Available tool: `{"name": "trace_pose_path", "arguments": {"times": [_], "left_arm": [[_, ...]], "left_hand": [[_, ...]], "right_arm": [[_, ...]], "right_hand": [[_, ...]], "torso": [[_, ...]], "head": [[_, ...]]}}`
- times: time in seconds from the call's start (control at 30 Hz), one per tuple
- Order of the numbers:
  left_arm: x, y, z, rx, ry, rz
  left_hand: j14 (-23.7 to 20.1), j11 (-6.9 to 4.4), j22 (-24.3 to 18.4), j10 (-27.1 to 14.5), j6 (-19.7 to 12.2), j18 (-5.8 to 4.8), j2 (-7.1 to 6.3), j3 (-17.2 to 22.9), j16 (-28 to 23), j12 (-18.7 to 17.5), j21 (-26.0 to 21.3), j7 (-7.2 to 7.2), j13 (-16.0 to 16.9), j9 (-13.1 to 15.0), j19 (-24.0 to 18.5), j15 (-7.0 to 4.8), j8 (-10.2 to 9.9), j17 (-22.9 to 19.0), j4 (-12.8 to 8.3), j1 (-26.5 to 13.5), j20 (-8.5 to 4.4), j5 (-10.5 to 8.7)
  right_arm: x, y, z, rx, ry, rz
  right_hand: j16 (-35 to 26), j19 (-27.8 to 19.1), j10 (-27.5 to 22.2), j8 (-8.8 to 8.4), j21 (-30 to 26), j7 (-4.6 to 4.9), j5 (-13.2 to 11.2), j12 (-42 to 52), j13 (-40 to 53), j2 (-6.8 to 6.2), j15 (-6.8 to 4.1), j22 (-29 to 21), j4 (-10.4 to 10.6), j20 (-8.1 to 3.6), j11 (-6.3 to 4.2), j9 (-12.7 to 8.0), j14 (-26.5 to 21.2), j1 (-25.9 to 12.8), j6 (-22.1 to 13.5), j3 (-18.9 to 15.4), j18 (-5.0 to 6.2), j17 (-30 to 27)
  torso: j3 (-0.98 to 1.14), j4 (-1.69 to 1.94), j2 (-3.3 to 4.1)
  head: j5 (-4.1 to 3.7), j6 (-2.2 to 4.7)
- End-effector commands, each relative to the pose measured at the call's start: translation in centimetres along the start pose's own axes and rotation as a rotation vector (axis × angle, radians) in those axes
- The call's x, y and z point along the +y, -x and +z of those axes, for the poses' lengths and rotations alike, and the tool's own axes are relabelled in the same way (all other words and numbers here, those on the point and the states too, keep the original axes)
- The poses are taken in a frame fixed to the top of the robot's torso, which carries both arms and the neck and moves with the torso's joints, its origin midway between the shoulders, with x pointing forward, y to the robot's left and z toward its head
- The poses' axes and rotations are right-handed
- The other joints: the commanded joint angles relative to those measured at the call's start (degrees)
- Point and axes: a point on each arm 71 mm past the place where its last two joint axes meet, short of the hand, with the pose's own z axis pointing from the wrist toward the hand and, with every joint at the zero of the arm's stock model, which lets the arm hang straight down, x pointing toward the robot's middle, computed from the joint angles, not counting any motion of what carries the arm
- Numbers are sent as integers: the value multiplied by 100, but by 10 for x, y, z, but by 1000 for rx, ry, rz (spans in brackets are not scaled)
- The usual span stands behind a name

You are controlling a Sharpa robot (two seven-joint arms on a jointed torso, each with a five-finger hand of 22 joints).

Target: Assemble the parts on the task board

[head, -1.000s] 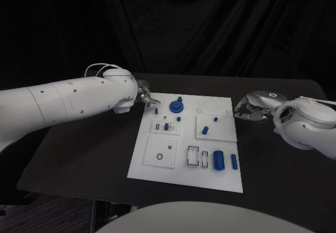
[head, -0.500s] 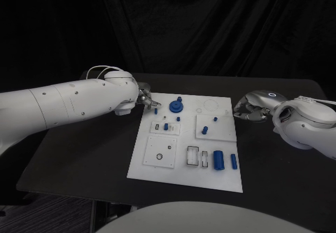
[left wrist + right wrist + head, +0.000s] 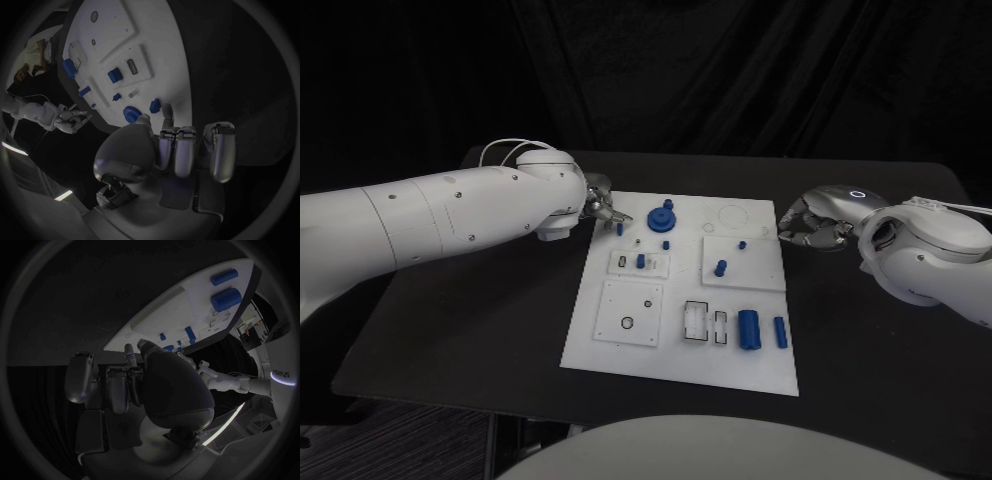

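Your left hand (image 3: 599, 203) hovers at the far left corner of the white board (image 3: 629, 345), fingers curled in loosely with nothing between them (the wrist view shows them bunched side by side). The board lies in the middle of the black bench (image 3: 473, 320). On it you see a blue round knob (image 3: 664, 217) near the far edge, small blue pegs (image 3: 721, 267) mid-board, and two blue cylinders (image 3: 750, 330) at the near right. Your right hand (image 3: 813, 224) sits just off the board's right edge, fingers curled, holding nothing.
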Motion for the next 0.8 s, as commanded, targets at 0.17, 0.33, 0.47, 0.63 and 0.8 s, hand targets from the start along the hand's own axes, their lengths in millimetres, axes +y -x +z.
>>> {"name": "trace_pose_path", "arguments": {"times": [0.17, 0.33, 0.47, 0.63, 0.8], "left_arm": [[-4, -3, 1, 13, -24, 0], [-5, -4, 1, 11, -27, -1], [-6, -4, 1, 10, -27, -2], [-6, -5, 0, 10, -31, -2], [-8, -5, 0, 8, -36, -4]], "left_hand": [[585, -49, 1323, 587, 95, 61, -38, 75, 15, 20, -54, -5, 1492, -94, 301, -38, -110, 1509, -10, 96, -34, 116], [585, -49, 1319, 587, 121, 63, -63, 118, 15, 20, -65, -2, 1492, -155, 295, -39, -187, 1509, -12, 126, -37, 220], [585, -47, 1320, 587, 123, 63, -71, 145, 15, 20, -64, 2, 1492, -185, 296, -38, -230, 1509, -10, 138, -36, 276], [585, -49, 1319, 587, 158, 63, -135, 255, 15, 20, -67, -2, 1492, -247, 295, -39, -328, 1509, -31, 212, -38, 575], [585, -58, 1318, 587, 186, 65, -208, 378, 15, 20, -73, -14, 1492, -271, 292, -46, -383, 1509, -70, 302, -43, 843]], "right_arm": [[0, 0, 0, -9, 2, 0], [0, 0, 0, -8, 1, 0], [1, 0, 0, -10, 3, 1], [1, 0, 0, -9, 4, 1], [1, 0, 0, -8, 2, 1]], "right_hand": [[7, 42, 321, -15, -29, -1, 28, 0, 1217, -39, -1, 963, 19, -7, 14, -5, 574, -5, 31, 21, 76, 1471], [7, 42, 321, -15, -29, -1, 28, 0, 1217, -39, -1, 963, 19, -7, 14, -5, 574, -5, 31, 21, 76, 1471], [3, 45, 323, -16, -29, -1, 35, 2, 1219, -39, -1, 964, 13, -8, 14, -6, 572, 2, 32, 26, 76, 1468], [6, 45, 320, -15, -30, -1, 38, -1, 1217, -36, -2, 964, 11, -8, 14, -6, 574, 5, 35, 30, 76, 1470], [6, 45, 320, -15, -30, -1, 38, -1, 1217, -36, -2, 964, 11, -8, 14, -6, 574, 5, 35, 30, 76, 1470]], "torso": [[-1, -2, 2], [-1, 3, 2], [-2, 4, 1], [-5, 3, 2], [-2, 2, 9]], "head": [[-6, -1], [-1, -1], [-2, -1], [-13, -1], [12, -1]]}}
